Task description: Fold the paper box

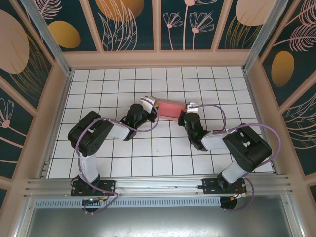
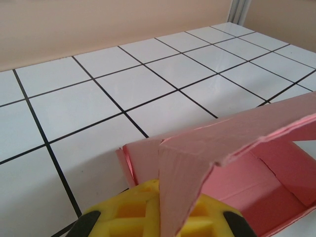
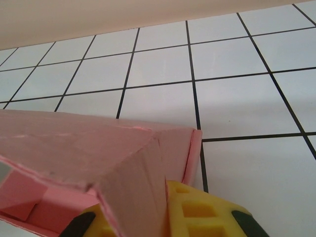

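Worktop [image 1: 148, 153]: white tiles, black grid lines. The paper box [image 1: 170, 109] is lying a little toward 12 o'clock of the worktop's middle. Its long side is running from 9 to 3 o'clock, and I am working at both ends of it.

Left hand [image 1: 149, 105]: sitting at the box's 9 o'clock end. From the left wrist I am seeing a pink end flap running upright between my yellow pads [image 2: 133, 213]. The hand is closed all the way down on that flap, pinching the thin card. Past the flap, toward 3 o'clock in that view, the inside of the box is lying open, with low pink walls standing around a flat floor. A wide top panel is tilting over it rather than lying flat.

Right hand [image 1: 189, 109]: sitting at the box's 3 o'clock end. From the right wrist, a corner of the box is coming down between my fingers, with a yellow pad [image 3: 197, 212] touching or just beside the card on its 3 o'clock side. I cannot tell whether this hand is gripping the card or only sitting loosely around it. The top panel is sloping away toward 9 o'clock, and a slice of the open inside is showing beneath it at 8 o'clock.
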### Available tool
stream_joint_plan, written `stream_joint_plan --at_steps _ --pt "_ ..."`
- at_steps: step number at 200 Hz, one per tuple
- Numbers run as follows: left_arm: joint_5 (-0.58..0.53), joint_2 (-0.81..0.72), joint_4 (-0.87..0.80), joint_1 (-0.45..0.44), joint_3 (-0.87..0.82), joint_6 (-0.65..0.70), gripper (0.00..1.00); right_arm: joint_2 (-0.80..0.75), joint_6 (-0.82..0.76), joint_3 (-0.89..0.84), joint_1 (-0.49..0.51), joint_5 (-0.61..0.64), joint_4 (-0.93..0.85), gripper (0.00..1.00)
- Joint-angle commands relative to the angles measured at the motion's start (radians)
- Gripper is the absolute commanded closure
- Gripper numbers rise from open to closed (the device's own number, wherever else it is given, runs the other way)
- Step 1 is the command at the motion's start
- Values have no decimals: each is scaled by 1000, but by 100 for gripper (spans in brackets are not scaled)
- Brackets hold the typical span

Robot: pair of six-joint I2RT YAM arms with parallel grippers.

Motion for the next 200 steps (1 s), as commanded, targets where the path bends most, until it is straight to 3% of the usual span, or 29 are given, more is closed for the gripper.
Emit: stream_joint_plan --at_steps 1,45,119,162,200 --pt "-31 18 3 -1 21 8 100 -22 -4 3 5 32 36 85" --pt "-50 16 -43 -2 40 25 100 -54 0 -15 5 10 50 69" --pt "-56 18 -92 -4 70 26 100 -190 -99 -108 1 -161 79 19" --pt "-63 18 -103 -3 74 33 100 -344 -125 -124 0 -205 -24 10" --pt "-64 21 -104 -3 74 34 100 -484 -152 -91 -9 -206 -116 9"
